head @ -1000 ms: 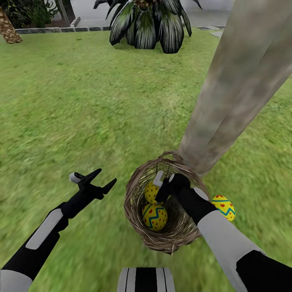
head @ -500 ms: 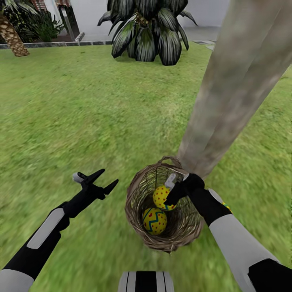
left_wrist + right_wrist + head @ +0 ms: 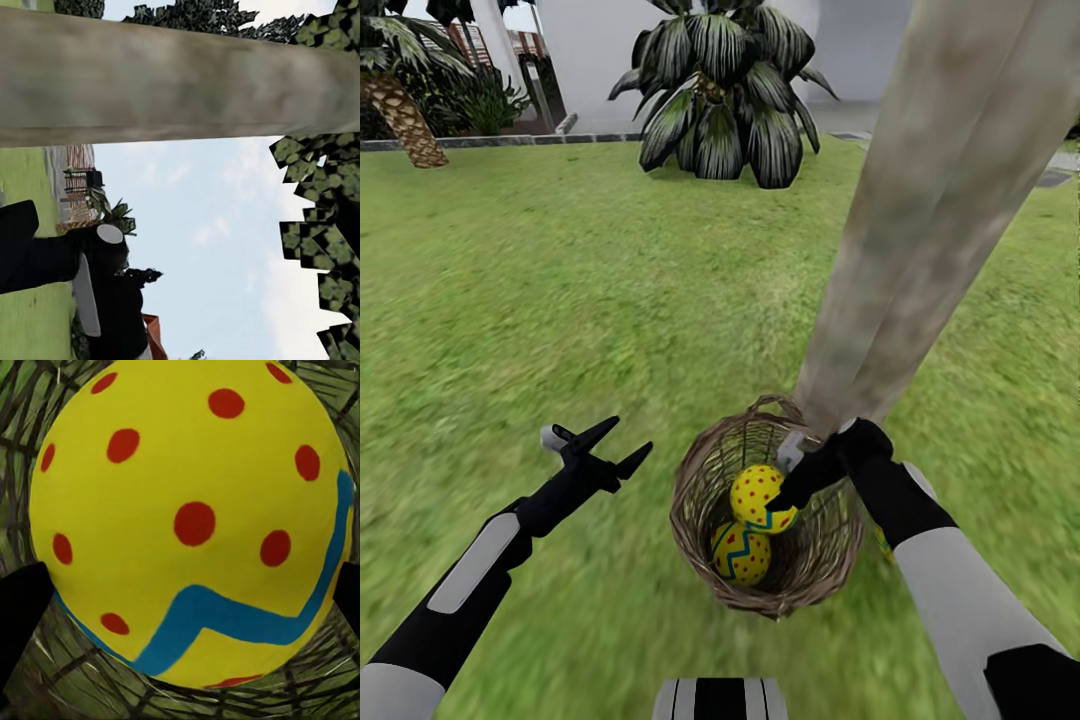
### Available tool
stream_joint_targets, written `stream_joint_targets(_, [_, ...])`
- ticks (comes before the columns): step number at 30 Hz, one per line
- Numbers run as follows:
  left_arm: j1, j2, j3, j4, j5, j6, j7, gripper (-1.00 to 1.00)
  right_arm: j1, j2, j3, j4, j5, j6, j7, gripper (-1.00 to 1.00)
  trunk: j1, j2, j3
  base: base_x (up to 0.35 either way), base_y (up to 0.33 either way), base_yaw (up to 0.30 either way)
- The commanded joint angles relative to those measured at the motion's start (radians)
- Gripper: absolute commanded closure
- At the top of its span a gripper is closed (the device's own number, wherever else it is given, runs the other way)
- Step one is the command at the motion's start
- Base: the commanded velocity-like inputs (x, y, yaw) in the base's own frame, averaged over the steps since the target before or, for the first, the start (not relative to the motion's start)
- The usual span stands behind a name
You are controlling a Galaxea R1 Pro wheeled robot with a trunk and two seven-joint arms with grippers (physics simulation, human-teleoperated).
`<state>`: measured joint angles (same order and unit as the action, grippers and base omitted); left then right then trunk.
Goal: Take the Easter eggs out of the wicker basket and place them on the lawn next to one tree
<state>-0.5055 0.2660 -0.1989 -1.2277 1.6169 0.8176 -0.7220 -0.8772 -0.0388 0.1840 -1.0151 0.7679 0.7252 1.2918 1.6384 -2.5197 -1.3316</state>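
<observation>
Head view: right claw [image 3: 792, 492] clamped on one Easter egg [image 3: 762, 497] inside the wicker basket [image 3: 700, 480]; second egg [image 3: 740, 552] below it on the basket floor. Right wrist view adds fingertips [image 3: 21, 607] flanking the egg. Tree [image 3: 930, 220] stands just beyond the claw. Left claw [image 3: 612, 447] apart, empty, over lawn [image 3: 560, 290].
</observation>
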Motion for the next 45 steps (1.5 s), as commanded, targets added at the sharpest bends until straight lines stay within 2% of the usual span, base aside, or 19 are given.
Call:
stream_joint_targets(1, [-0.001,0.0,-0.002,0.0,0.006,0.005,-0.001,-1.0,-0.001,-0.002,0.002,-0.011,0.005,0.009,0.036,1.0,-0.001,0.0,0.003,0.0,0.0,0.0])
stream_joint_targets(2, [-0.001,0.0,-0.002,0.0,0.006,0.005,0.0,-1.0,-0.001,-0.007,-0.012,-0.019,0.005,0.009,0.085,1.0,-0.001,0.0,0.007,0.0,0.0,0.0])
stream_joint_targets(5, [-0.003,-0.001,-0.002,0.0,0.006,0.005,0.001,-1.0,0.0,-0.036,-0.176,-0.042,0.007,0.008,0.208,1.0,-0.002,0.001,0.019,0.0,0.0,0.0])
stream_joint_targets(7, [-0.004,-0.002,-0.002,0.0,0.007,0.005,0.025,-1.0,-0.001,-0.066,-0.201,-0.066,0.005,0.008,0.271,1.0,-0.003,0.001,0.026,0.0,0.0,0.0])
stream_joint_targets(8, [-0.004,-0.007,-0.002,-0.001,0.007,0.005,0.035,-1.0,0.0,-0.076,-0.212,-0.077,0.004,0.008,0.279,1.0,-0.004,0.002,0.03,0.0,0.0,0.0])
stream_joint_targets(9, [-0.004,-0.022,-0.002,0.0,0.006,0.005,0.046,-1.0,0.0,-0.086,-0.249,-0.085,0.003,0.008,0.279,1.0,-0.004,0.002,0.034,0.0,0.0,0.0])
stream_joint_targets(11, [-0.005,-0.031,-0.002,0.0,0.006,0.005,0.065,-1.0,0.0,-0.096,-0.314,-0.088,0.004,0.007,0.279,1.0,-0.005,0.002,0.042,0.0,0.0,0.0])
stream_joint_targets(12, [-0.005,-0.033,-0.002,-0.001,0.006,0.005,0.07,-1.0,0.0,-0.101,-0.324,-0.087,0.003,0.007,0.279,1.0,-0.005,0.003,0.046,0.0,0.0,0.0])
stream_joint_targets(15, [-0.005,-0.034,-0.002,-0.001,0.006,0.005,0.073,-1.0,0.011,-0.11,-0.333,-0.087,-0.005,0.008,0.279,1.0,-0.007,0.003,0.057,0.0,0.0,0.0])
stream_joint_targets(16, [-0.005,-0.034,-0.002,0.0,0.006,0.005,0.073,-1.0,0.012,-0.123,-0.334,-0.083,-0.038,0.008,0.279,1.0,-0.007,0.004,0.061,0.0,0.0,0.0])
stream_joint_targets(19, [-0.005,-0.034,-0.002,0.0,0.006,0.005,0.073,-1.0,0.014,-0.184,-0.333,-0.066,-0.167,0.009,0.279,1.0,-0.009,0.004,0.073,0.0,0.0,0.0])
stream_joint_targets(22, [-0.005,-0.034,-0.002,0.0,0.006,0.004,0.073,-1.0,0.015,-0.223,-0.332,-0.024,-0.251,0.01,0.279,1.0,-0.01,0.005,0.084,0.0,0.0,0.0])
stream_joint_targets(24, [-0.005,-0.034,-0.003,0.0,0.006,0.003,0.072,-1.0,0.015,-0.254,-0.33,0.008,-0.329,0.01,0.279,1.0,-0.011,0.005,0.092,0.0,0.0,0.0])
stream_joint_targets(26, [-0.005,-0.034,-0.003,0.002,0.006,0.001,0.071,-1.0,0.015,-0.258,-0.329,0.021,-0.339,0.01,0.279,1.0,-0.012,0.006,0.1,0.0,0.0,0.0])
stream_joint_targets(36, [-0.005,-0.036,-0.003,0.016,0.006,-0.006,0.07,-1.0,0.021,-0.259,-0.328,0.029,-0.343,0.009,0.279,1.0,-0.012,0.006,0.1,-0.122,-0.102,0.0])
stream_joint_targets(41, [-0.001,-0.036,-0.002,0.05,0.009,-0.006,0.065,-1.0,0.021,-0.273,-0.328,0.029,-0.346,0.01,0.279,1.0,-0.012,0.006,0.104,-0.08,-0.062,0.0])
stream_joint_targets(42, [-0.001,-0.046,-0.003,0.059,0.01,-0.006,0.065,-1.0,0.021,-0.274,-0.329,0.029,-0.346,0.01,0.279,1.0,-0.013,0.006,0.108,-0.003,-0.002,0.0])
stream_joint_targets(43, [-0.001,-0.071,-0.004,0.064,0.008,-0.006,0.069,-1.0,0.021,-0.286,-0.33,0.029,-0.346,0.009,0.279,1.0,-0.013,0.007,0.111,0.0,0.0,0.0])
stream_joint_targets(45, [-0.001,-0.078,-0.003,0.063,0.008,-0.006,0.066,-1.0,0.021,-0.302,-0.331,0.029,-0.348,0.01,0.279,1.0,-0.014,0.007,0.115,0.0,0.0,0.0])
